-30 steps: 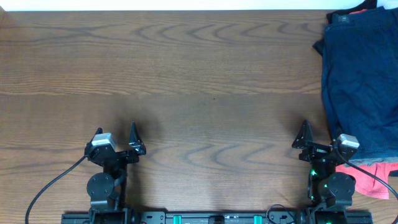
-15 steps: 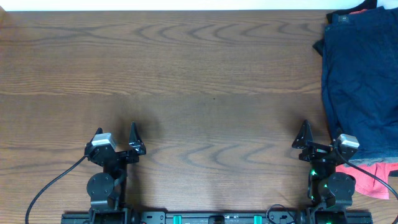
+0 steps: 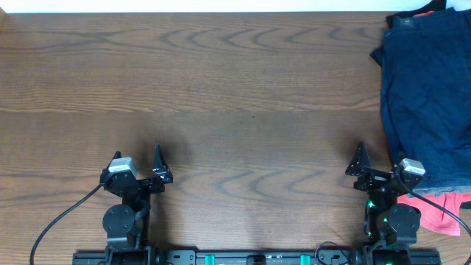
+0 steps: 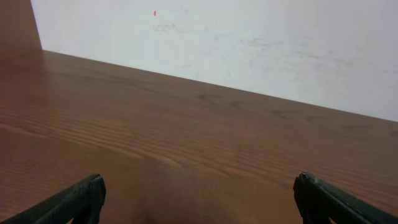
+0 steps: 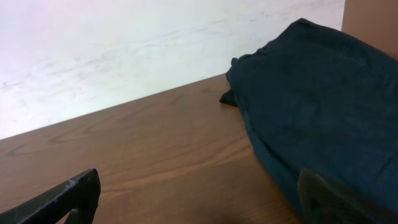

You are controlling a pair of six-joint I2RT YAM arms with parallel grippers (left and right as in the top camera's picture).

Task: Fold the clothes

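Worktop (image 3: 235,88) wood stretches ahead of your left claw (image 3: 160,165), which is spread and holds nothing. Your right claw (image 3: 356,163) is spread too, just beside the navy clothes (image 3: 427,96) heaped at the right edge, with a red piece (image 3: 450,200) peeking out beneath. They look soft, light and floppy, so pinch only the top layer's edge.

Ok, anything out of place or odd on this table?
Only mildly: the navy pile of clothes sits bunched at the table's right edge, running out of the overhead view, with a salmon-red piece poking out at its near end. Nothing looks spilled or damaged.
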